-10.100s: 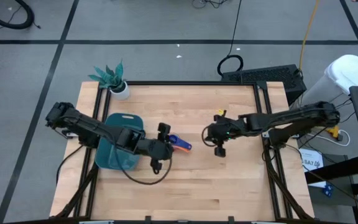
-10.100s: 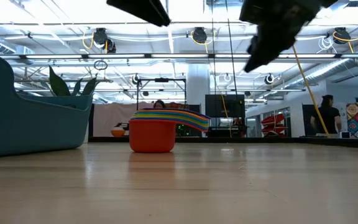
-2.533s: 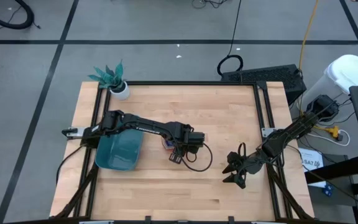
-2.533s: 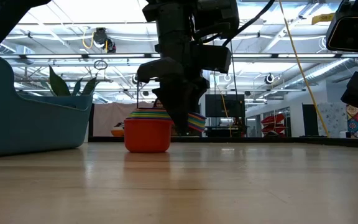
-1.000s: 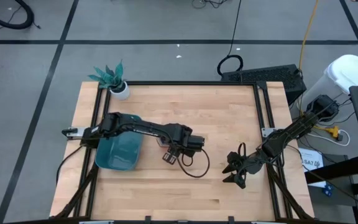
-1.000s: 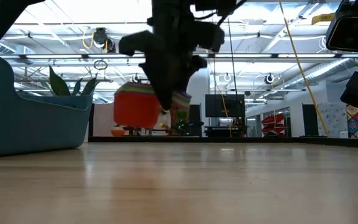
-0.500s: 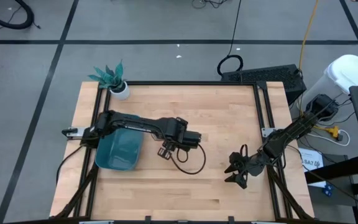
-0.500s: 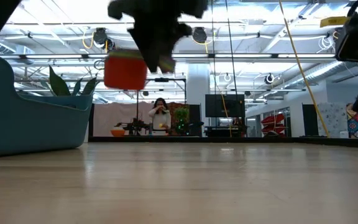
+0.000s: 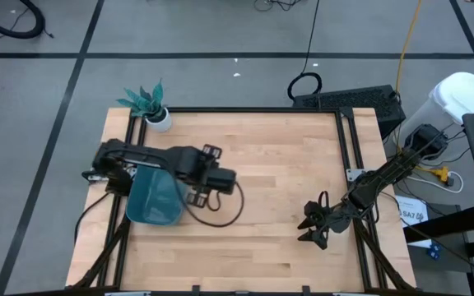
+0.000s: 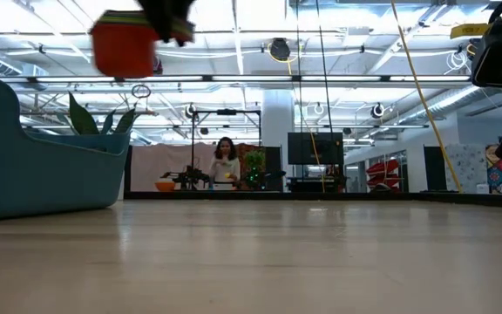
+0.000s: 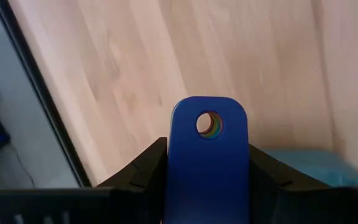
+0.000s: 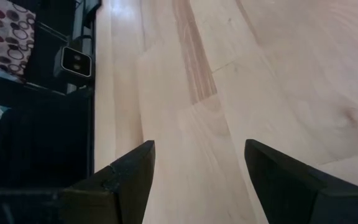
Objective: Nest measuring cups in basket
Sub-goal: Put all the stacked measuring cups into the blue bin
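The right hand (image 9: pixel 313 224) waited near the table's (image 9: pixel 303 148) front right edge, its fingers (image 12: pixel 126 180) spread wide and holding nothing. Farther left, the left hand (image 9: pixel 200 197) was clamped on the handles of the nested measuring cups (image 10: pixel 126 45), carried well above the table beside the basket's (image 9: pixel 156 201) rim. Nesting looked finished; judging by this, only lowering the stack into the basket remained.
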